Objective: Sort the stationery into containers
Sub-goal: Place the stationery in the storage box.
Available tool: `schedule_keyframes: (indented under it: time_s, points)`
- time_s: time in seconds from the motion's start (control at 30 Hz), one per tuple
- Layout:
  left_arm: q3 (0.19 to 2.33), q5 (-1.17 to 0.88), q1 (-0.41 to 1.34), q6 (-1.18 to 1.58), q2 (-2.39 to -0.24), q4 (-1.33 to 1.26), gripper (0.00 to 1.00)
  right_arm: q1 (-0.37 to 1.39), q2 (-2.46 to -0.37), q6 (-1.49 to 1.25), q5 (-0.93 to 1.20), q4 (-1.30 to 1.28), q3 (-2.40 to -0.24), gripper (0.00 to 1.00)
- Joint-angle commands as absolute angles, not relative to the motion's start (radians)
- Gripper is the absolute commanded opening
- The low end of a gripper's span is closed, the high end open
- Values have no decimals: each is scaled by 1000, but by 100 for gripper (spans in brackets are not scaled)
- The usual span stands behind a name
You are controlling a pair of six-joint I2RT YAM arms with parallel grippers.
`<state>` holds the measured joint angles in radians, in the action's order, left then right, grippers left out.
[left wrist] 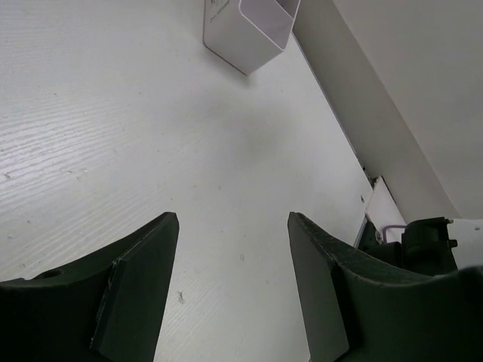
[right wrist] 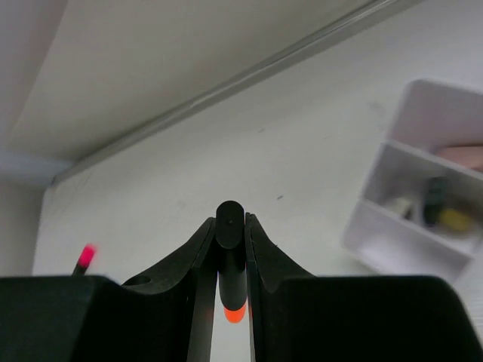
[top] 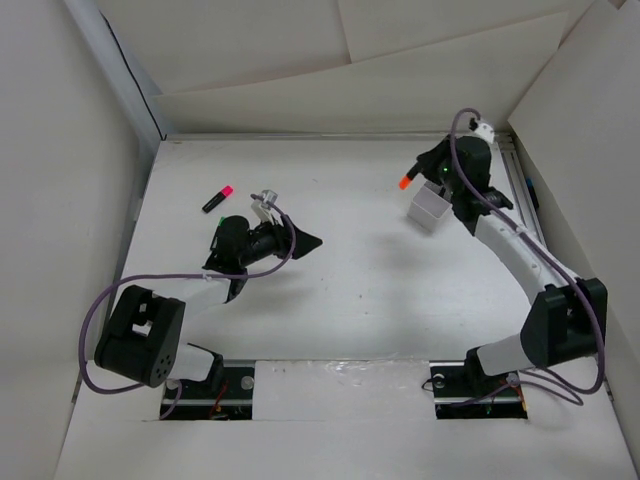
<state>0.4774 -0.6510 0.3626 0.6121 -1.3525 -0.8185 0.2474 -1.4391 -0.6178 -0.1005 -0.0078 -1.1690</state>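
My right gripper (right wrist: pixel 230 226) is shut on an orange-capped highlighter (right wrist: pixel 231 260) and holds it above the table, just left of the white divided tray (right wrist: pixel 404 241). In the top view the orange cap (top: pixel 404 183) sticks out left of the right gripper, beside the tray (top: pixel 428 210). The tray holds a pink marker and a yellow and black one. A pink-capped highlighter (top: pixel 217 198) lies at the far left of the table; its cap also shows in the right wrist view (right wrist: pixel 87 256). My left gripper (left wrist: pixel 234 249) is open and empty over bare table, pointing right (top: pixel 308 240).
White walls enclose the table on three sides. A metal rail (top: pixel 520 190) runs along the right edge behind the right arm. Purple cables loop along both arms. The tray also shows far off in the left wrist view (left wrist: pixel 249 30).
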Motion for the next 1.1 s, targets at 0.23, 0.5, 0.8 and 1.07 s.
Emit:
schedule_keyframes:
  time_s: [0.23,0.5,0.8,1.07]
  points:
    - [500,-739,362,664,-1367,-916,57,114,-1492,-584,-502,-46,-1207,0]
    - [500,-704,362,663,-1348,-882,56,126,-1646,-545,-577,-46,-1305,0]
    - [509,-703,362,664,-1387,-891,56,193,-1741,-512,-710,-46,-1374,0]
    - [518,-666,362,653,-1396,-862,54,221,-1795,-514,-756,-46,-1397,22]
